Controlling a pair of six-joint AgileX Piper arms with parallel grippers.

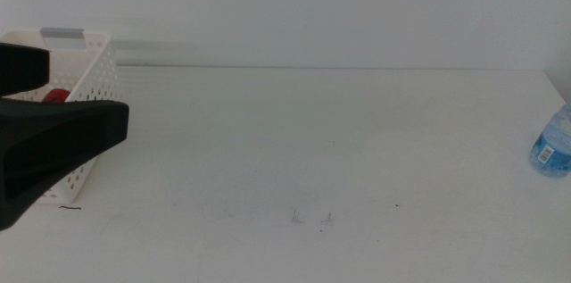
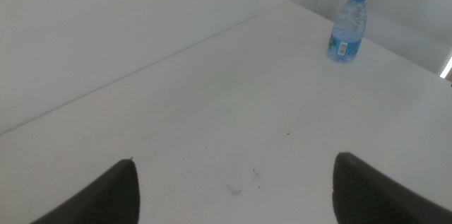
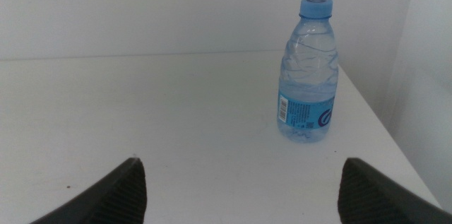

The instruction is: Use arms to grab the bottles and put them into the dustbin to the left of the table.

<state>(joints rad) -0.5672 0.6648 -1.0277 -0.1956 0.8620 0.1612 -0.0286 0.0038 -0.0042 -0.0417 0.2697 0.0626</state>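
- One water bottle [image 3: 308, 72] stands upright on the tabletop [image 1: 312, 149], clear with a blue cap and blue label, close to the tabletop's right edge and far corner.
- One basket [image 1: 85, 78], white with perforated walls and a grey strip at its rim, sits far from the bottle at the tabletop's left side; something red [image 1: 56, 96] shows inside it.
- Two grippers: the left gripper [image 2: 233, 189] is beside the basket, well apart from the bottle, jaws wide apart and empty; the right gripper [image 3: 240, 189] faces the bottle from near, jaws wide apart, not touching it.
- Nothing lies between the bottle and either gripper.
- The tabletop is plain white with a few small dark marks [image 1: 310, 218]; a white wall [image 1: 312, 6] stands behind it.
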